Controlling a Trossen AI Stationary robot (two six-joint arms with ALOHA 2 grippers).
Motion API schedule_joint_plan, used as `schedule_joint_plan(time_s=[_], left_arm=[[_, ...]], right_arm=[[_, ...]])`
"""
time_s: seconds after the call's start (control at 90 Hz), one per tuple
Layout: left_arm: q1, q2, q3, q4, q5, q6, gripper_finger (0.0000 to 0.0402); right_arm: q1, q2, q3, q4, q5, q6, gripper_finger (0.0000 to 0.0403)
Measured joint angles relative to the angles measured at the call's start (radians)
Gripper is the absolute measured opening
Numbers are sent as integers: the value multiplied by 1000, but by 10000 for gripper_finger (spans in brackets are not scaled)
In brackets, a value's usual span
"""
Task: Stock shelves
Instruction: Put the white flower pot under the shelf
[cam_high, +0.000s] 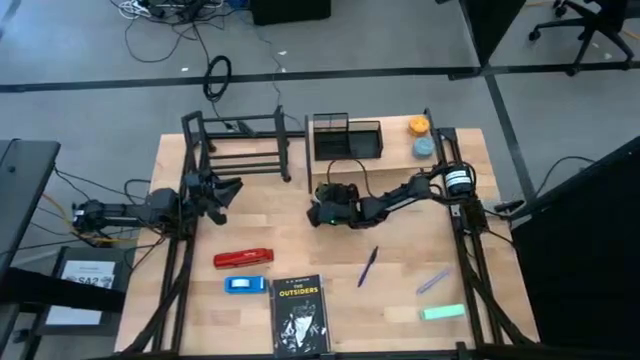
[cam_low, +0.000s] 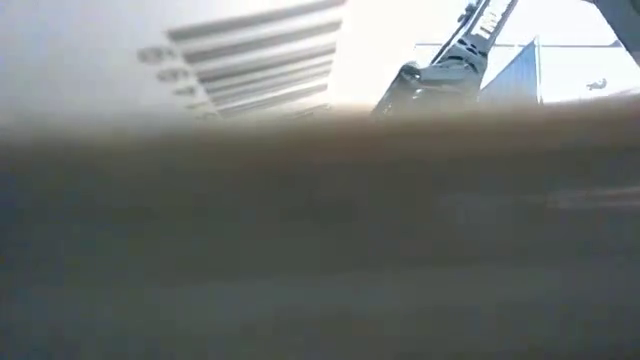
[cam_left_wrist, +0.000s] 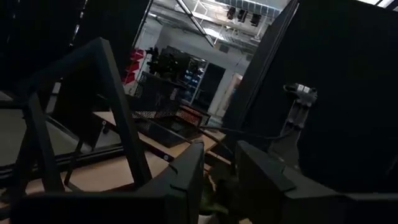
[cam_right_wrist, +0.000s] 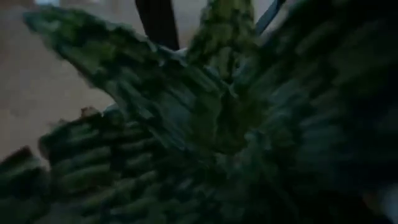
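- The black tube-frame rack (cam_high: 243, 140) stands at the far edge of the desk (cam_high: 400, 290); just right of the rack sits the wood-topped shelf (cam_high: 345, 138), with something dark and meshed on it
- Right pincer (cam_high: 325, 212) hovers in front of the wood-topped shelf, over the desk's middle; its wrist view is filled by green striped leaves (cam_right_wrist: 186, 124); whether it grips them I cannot tell
- Left pincer (cam_high: 228, 190) sits in front of the rack, its fingers parted, nothing between them
- Farther from the rack, near the front edge: a red stapler (cam_high: 243, 258), a blue item (cam_high: 244, 284), a black book (cam_high: 298, 313), a pen (cam_high: 367, 267)
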Motion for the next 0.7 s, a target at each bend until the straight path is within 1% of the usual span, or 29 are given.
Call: schedule_joint_plan(time_s=[0.156, 0.189, 0.244, 0.3, 0.344, 0.444, 0.5, 0.6, 0.644, 0.7], left_arm=[[0, 0, 0, 0, 0, 0, 76], [0, 0, 0, 0, 0, 0, 76], [0, 0, 0, 0, 0, 0, 76], [0, 0, 0, 0, 0, 0, 76], [0, 0, 0, 0, 0, 0, 76], [0, 0, 0, 0, 0, 0, 76], [0, 0, 0, -1, 0, 0, 76], [0, 0, 0, -1, 0, 0, 76], [0, 0, 0, 0, 0, -1, 76], [0, 0, 0, -2, 0, 0, 76]], right_arm=[[-7, -2, -6, 5, 92, -41, 319], [-9, -2, -6, 7, 98, -48, 332], [-12, -2, -6, 8, 99, -52, 367], [-12, -2, -6, -2, 96, -49, 381], [-12, -2, -6, -11, 96, -49, 372], [-3, -18, -6, -45, 95, -64, 334], [7, -37, -6, -80, 90, -66, 323], [30, -72, -6, -169, 84, -48, 323], [42, -88, -6, -213, 85, -16, 333], [54, -109, -5, -277, 61, 39, 351]])
